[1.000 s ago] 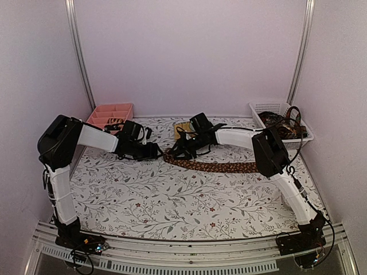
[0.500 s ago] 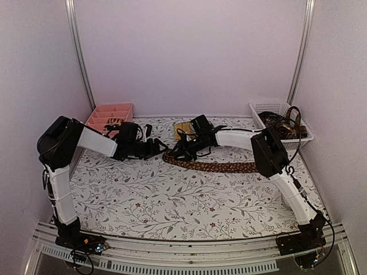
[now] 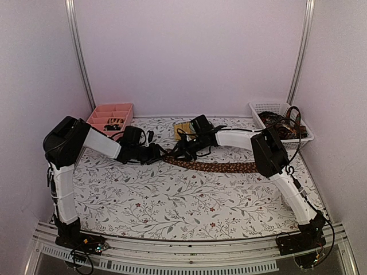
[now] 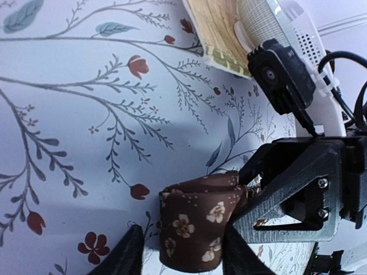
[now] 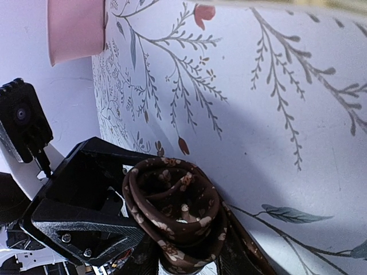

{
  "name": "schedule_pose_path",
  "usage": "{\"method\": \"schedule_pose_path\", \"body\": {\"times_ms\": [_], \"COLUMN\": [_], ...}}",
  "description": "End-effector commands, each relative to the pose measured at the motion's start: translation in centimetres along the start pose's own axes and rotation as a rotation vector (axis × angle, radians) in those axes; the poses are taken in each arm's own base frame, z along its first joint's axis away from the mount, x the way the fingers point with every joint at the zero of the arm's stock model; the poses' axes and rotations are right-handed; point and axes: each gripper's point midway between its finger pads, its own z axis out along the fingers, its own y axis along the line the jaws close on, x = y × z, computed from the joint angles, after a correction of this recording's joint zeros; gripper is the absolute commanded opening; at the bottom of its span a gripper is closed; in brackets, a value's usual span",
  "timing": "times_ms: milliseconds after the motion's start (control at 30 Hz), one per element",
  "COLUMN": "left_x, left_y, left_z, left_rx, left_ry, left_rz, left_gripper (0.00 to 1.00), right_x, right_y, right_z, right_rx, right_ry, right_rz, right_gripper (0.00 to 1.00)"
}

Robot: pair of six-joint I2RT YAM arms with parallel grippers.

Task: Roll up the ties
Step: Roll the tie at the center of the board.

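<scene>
saw a tabletop (image 3: pixel 172 200) printed with leafy sprigs and small red flowers, boxed in by pale lilac walls (image 3: pixel 189 57) with metal rails (image 3: pixel 79 57) in the back corners. noted a pink divided tray (image 3: pixel 110 116) at upper left of the top view, a white basket (image 3: pixel 274 107) at upper right with dark contents (image 3: pixel 275 121) too small to make out, and a yellowish woven mat (image 3: pixel 183 127) at upper centre.

found the tie (image 3: pixel 223 167), dark brown with small pale flowers, stretched flat from the middle of the frame toward the right, its left end wound into a short roll just left of centre.

saw the right gripper (image 5: pixel 186 260) closed on that roll, a finger pressed to each side, the spiral end facing the wrist camera. saw the left gripper (image 4: pixel 183 255) straddling the same roll from the opposite side, one finger against the cloth, the other just beside it with a sliver of tabletop between; could not tell whether clamped or only around it.

traced the left arm (image 3: pixel 100 143) up from lower left to a raised elbow at the left edge, forearm sloping down toward centre. traced the right arm (image 3: pixel 238 137) up from lower right to an elbow at the right, forearm reaching left above the tie, both tools almost tip to tip.
</scene>
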Motion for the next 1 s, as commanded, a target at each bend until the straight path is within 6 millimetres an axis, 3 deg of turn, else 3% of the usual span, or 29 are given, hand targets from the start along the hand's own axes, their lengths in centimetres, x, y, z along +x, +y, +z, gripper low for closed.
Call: {"method": "schedule_pose_path", "body": {"times_ms": [0, 267, 367, 733, 967], "left_x": [1.0, 0.1, -0.4, -2.4, -2.2], "left_y": [-0.3, -0.8, -0.7, -0.4, -1.6], "left_z": [0.8, 0.9, 0.8, -0.6, -0.3], "left_rx": [-0.004, -0.019, -0.048, -0.273, -0.323], "left_ry": [0.027, 0.01, 0.001, -0.036, -0.053], "left_rz": [-0.017, 0.007, 0.02, 0.156, 0.258], "left_gripper": [0.39, 0.09, 0.03, 0.01, 0.01], "right_x": [1.5, 1.2, 0.9, -1.2, -1.1], "right_y": [-6.6, -6.1, -5.4, 1.2, 3.4], "right_z": [2.7, 2.4, 2.1, -3.6, -4.9], "right_rx": [0.079, 0.082, 0.088, 0.037, -0.023], "right_ry": [0.056, 0.045, 0.035, -0.031, -0.025], "right_rz": [0.096, 0.081, 0.06, -0.073, -0.08], "right_gripper": [0.34, 0.34, 0.38, 0.48, 0.47]}}
